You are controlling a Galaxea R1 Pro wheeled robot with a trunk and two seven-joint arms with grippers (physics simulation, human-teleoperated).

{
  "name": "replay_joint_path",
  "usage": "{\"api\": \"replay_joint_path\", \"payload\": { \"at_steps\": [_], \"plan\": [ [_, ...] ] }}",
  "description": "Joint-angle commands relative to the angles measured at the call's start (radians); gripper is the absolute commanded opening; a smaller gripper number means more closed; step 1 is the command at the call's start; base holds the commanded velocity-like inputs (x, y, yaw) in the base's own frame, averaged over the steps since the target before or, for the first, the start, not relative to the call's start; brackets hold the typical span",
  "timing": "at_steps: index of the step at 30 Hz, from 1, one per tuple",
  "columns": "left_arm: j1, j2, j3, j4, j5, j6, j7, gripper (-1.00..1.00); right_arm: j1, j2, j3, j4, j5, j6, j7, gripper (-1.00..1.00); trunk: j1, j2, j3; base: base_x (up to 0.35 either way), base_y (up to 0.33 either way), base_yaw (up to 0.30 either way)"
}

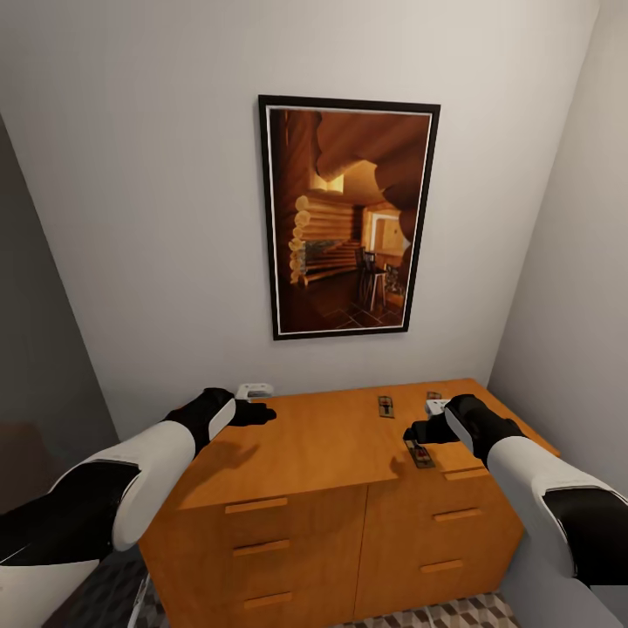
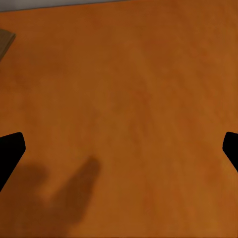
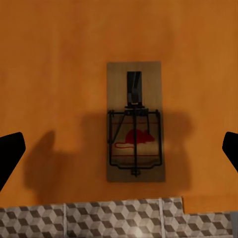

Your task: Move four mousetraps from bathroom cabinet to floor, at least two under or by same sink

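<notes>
The right tool (image 1: 425,432) hangs released, fingers spread wide, directly above one mousetrap (image 3: 135,121) that lies flat near the front edge of the cabinet (image 1: 305,453) top, not touching it. Beyond that tool, farther back on the top, sits a second mousetrap (image 1: 385,406). The left tool (image 1: 255,412) is also released, over bare wood at the cabinet's back left corner. Past the front edge below the right tool shows the cube-patterned bathroom floor (image 3: 119,218).

cabinet (image 1: 331,453): smooth orange wood, matt | mousetrap (image 3: 135,121): wooden board, dark metal wire | floor (image 3: 119,218): patterned tile
</notes>
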Motion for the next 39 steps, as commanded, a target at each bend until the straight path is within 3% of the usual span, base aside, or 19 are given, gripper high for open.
{"api": "replay_joint_path", "payload": {
  "at_steps": [1, 24, 39],
  "plan": [
    [-0.001, 0.0, -0.008, -0.002, 0.01, 0.006, 0.0, 1.0, -0.001, -0.001, 0.008, -0.002, -0.002, 0.005, 0.004, 1.0, 0.004, -0.009, -0.005, 0.0, 0.0, 0.0],
    [-0.001, -0.001, -0.008, -0.001, 0.01, 0.005, 0.0, 1.0, -0.001, 0.0, 0.015, -0.001, -0.003, 0.054, -0.001, 1.0, 0.004, -0.009, -0.005, 0.0, 0.0, 0.0],
    [-0.001, 0.0, -0.008, -0.001, 0.012, 0.005, 0.0, 1.0, -0.001, 0.0, 0.009, -0.001, -0.004, 0.088, -0.008, 1.0, 0.062, -0.114, -0.052, 0.0, 0.0, 0.0]
  ]
}}
